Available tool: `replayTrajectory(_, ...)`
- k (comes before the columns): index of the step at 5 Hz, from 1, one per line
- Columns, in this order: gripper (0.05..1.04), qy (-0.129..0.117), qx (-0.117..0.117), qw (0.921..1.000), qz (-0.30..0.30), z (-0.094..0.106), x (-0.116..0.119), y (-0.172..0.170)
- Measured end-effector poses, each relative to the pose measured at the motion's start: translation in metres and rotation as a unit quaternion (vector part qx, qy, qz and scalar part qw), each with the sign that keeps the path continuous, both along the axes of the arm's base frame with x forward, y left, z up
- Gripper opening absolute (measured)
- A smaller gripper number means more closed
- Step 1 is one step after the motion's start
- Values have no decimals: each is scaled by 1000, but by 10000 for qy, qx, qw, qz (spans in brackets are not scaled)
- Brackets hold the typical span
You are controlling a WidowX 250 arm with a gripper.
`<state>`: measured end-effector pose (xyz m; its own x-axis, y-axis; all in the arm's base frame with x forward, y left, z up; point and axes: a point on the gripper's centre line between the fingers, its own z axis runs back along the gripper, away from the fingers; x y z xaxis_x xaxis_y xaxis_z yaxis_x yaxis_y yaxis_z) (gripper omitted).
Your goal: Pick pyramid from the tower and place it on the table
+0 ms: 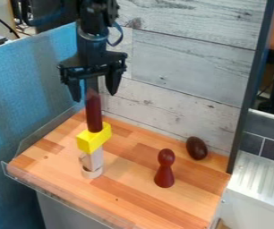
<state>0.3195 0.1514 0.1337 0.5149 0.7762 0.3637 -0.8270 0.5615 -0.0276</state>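
Pyramid (94,114) upright, gripper (94,96) downward, fingers (74,90) apart

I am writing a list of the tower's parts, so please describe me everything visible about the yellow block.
The yellow block is bright, plain and box-shaped, with flat faces and straight edges; its material looks like painted wood or plastic. It lies level across the tower, above the table, wider than the pale wooden block that supports it. A tall dark red piece stands upright on its top. The open gripper is higher and does not touch it.
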Motion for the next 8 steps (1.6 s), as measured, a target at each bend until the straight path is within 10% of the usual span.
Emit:
replayTrajectory(6, 964, 374, 292, 9985, 282, -28, 22, 11)
replayTrajectory(8, 507, 407, 226, 9985, 289, -29, 30, 13)
